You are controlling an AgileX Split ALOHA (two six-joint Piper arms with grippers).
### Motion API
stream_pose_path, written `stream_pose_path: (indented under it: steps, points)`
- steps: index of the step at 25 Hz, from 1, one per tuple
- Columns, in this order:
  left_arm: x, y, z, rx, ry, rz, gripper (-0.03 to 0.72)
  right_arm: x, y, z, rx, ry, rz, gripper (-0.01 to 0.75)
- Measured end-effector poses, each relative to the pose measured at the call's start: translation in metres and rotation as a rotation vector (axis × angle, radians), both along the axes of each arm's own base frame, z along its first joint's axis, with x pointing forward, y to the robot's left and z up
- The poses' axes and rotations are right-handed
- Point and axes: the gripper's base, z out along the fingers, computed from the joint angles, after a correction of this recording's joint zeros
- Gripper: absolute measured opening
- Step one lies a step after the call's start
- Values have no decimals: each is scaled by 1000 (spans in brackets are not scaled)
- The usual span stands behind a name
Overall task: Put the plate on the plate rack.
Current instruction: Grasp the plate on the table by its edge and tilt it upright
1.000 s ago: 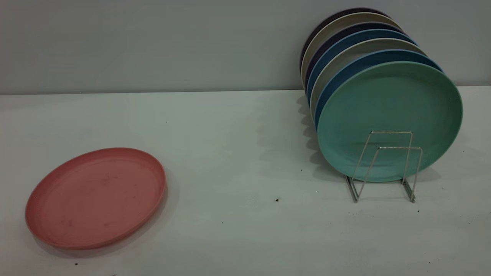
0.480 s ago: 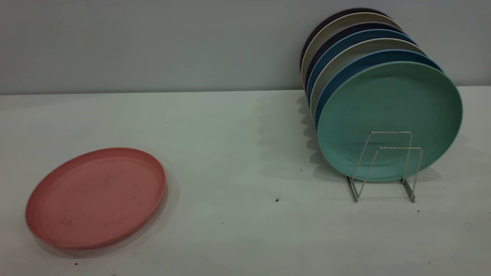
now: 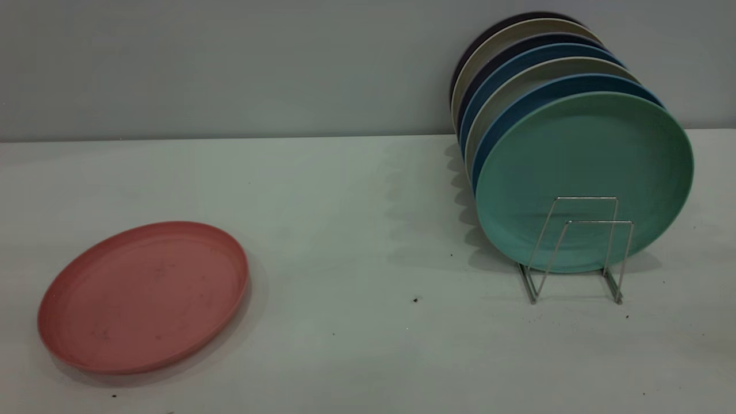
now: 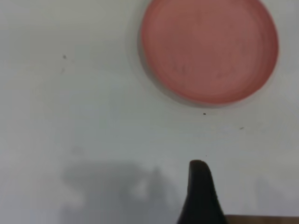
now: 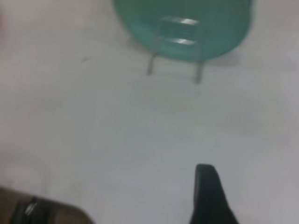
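Note:
The salmon-pink plate (image 3: pixel 144 296) lies flat on the white table at the front left. It also shows in the left wrist view (image 4: pixel 209 49), some way ahead of my left gripper (image 4: pixel 200 191), which hangs over bare table. The silver wire plate rack (image 3: pixel 581 247) stands at the right, with two upright loops in front of the teal-green plate (image 3: pixel 583 155). The right wrist view shows the rack (image 5: pixel 177 46) well ahead of my right gripper (image 5: pixel 208 193). Neither gripper shows in the exterior view, and neither touches anything.
Behind the teal-green plate, several blue, beige and dark plates (image 3: pixel 517 63) stand in the rack, reaching back to the grey wall (image 3: pixel 230 63). White table (image 3: pixel 368 241) lies between the pink plate and the rack, with a few dark specks (image 3: pixel 415 299).

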Motion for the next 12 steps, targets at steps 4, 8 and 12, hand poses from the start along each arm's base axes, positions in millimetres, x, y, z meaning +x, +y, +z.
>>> stream_pose_path:
  steps: [4, 8, 12]
  points:
    - [44, -1, -24, -38, 50, 32, 550, 26, 6, -10, 27, 80, 61, 483]
    - [78, -3, -60, -81, 147, 64, 550, 41, 10, -18, 44, 126, 98, 483]
    - [100, 3, -97, -84, 289, 85, 550, 44, 11, -19, 52, 135, 113, 483]
